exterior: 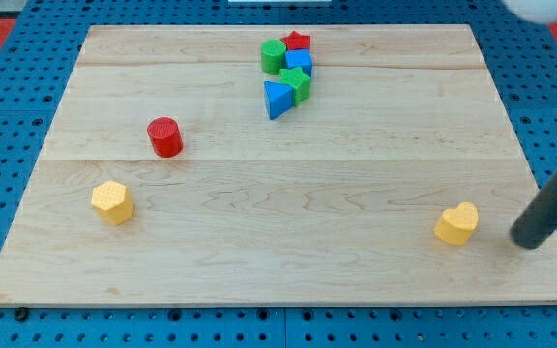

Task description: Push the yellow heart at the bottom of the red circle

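Note:
The yellow heart point(456, 223) lies on the wooden board near the view's bottom right. The red circle point(164, 136) stands far to the view's left, in the left middle of the board. My tip point(525, 242) is at the end of the dark rod that comes in from the view's right edge. It sits just right of the yellow heart and slightly lower, with a small gap between them.
A yellow hexagon point(112, 202) lies below and left of the red circle. At the view's top centre is a cluster: green circle point(273, 56), red star point(298, 42), blue cube point(300, 64), green star point(299, 84), blue triangle point(278, 99). The board's right edge point(549, 208) is close to my tip.

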{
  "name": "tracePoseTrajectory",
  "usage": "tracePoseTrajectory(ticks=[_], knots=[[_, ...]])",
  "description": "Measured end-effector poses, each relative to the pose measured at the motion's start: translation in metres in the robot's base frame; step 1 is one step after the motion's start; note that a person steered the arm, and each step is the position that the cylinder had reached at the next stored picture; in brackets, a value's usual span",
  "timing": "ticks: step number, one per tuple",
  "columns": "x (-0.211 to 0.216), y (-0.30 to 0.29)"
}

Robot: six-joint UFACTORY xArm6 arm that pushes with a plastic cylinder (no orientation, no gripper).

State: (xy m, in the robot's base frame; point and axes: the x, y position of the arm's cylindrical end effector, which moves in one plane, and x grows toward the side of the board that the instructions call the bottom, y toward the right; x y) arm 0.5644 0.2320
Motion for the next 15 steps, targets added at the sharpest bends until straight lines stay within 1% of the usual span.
tracePoseTrajectory(ticks=[1,2,3,4,5,6,7,8,9,10,11,12,13,14,15], knots=[[-0.008,-0.061],[-0.026,-0.093],[-0.026,-0.144],[-0.026,-0.159],[-0.026,-0.158],[-0.026,-0.143],[-0.025,-0.091],[-0.047,-0.048],[-0.057,-0.072],[-0.058,-0.118],[-0.065,-0.126],[-0.058,-0.151],[-0.062,-0.243],[-0.073,-0.303],[-0.070,-0.322]])
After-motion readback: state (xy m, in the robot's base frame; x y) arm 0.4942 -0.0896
